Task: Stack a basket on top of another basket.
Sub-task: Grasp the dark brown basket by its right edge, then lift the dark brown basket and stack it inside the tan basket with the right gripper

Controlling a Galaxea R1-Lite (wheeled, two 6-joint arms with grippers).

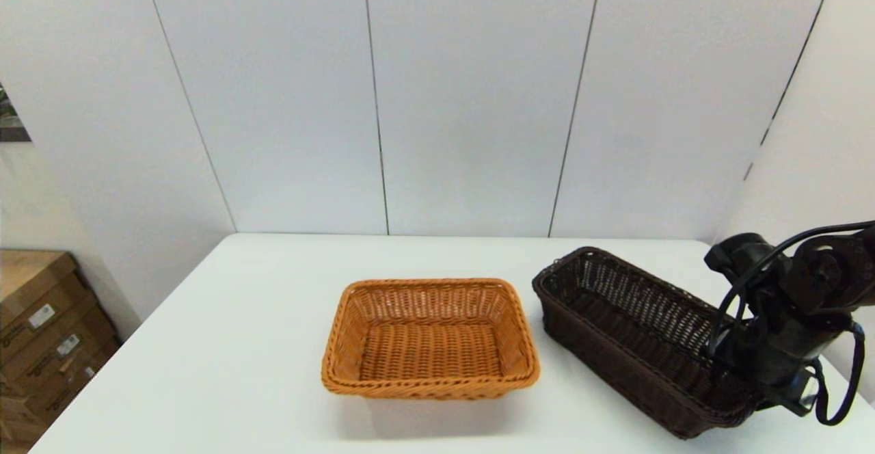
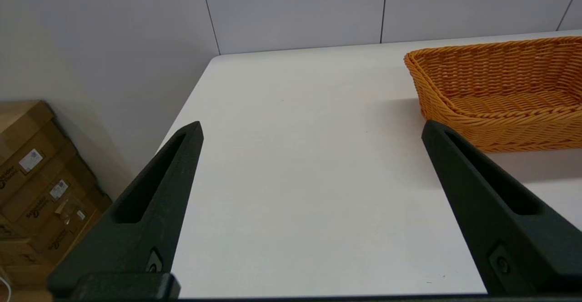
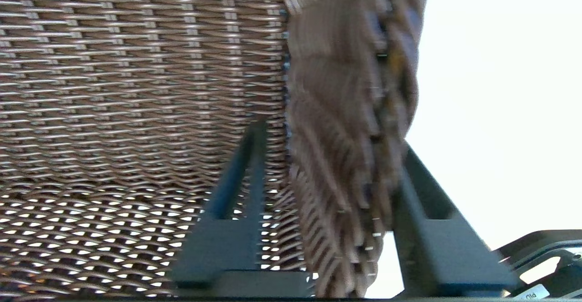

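Note:
The dark brown basket [image 1: 618, 321] lies at the table's right, long side angled toward me, and stands upright on its base. My right gripper [image 1: 737, 366] is at its near right wall. In the right wrist view the right gripper [image 3: 332, 156] straddles the braided rim of the dark basket [image 3: 113, 88], one finger inside, one outside, closing on it. The orange-tan basket [image 1: 431, 387] stands empty at the table's centre, a short gap left of the dark one. My left gripper [image 2: 313, 127] hangs open over bare table, left of the orange-tan basket [image 2: 491, 79].
The white table [image 1: 239, 344] reaches back to a panelled wall. Stacked cardboard boxes [image 1: 41, 331] stand on the floor beyond the table's left edge, and the same boxes [image 2: 36, 179] show in the left wrist view.

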